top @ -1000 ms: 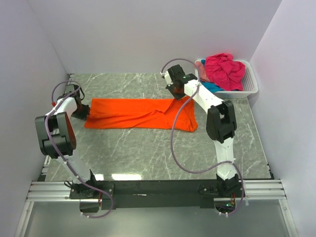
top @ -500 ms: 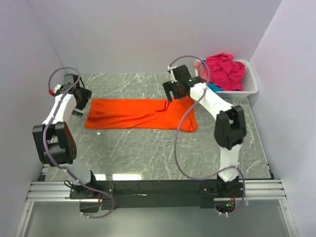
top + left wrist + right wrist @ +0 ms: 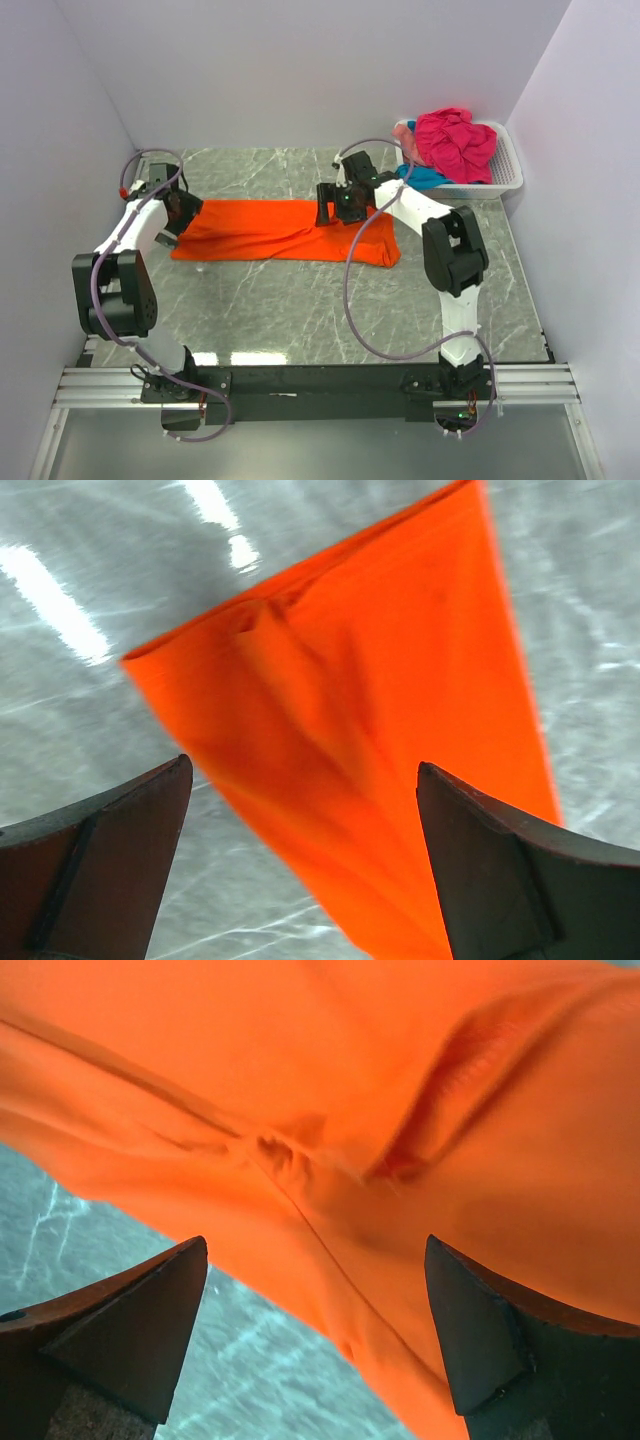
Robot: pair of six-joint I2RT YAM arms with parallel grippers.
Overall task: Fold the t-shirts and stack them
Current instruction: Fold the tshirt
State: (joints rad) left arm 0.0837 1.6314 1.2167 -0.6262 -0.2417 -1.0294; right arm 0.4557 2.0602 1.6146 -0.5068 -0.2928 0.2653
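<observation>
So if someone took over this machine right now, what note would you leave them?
Left end effector: open, empty, over the left end of the orange t-shirt. Right end effector: open, empty, over its bunched right part. It lies on the table as a long band, seemingly folded lengthwise. In the white basket: magenta shirt, teal shirt, pale pink shirt. Left: finish folding, then fold and stack the rest.

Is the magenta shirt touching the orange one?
Apart. Top view: magenta shirt piled in the basket, orange shirt on the table, well short of it.
</observation>
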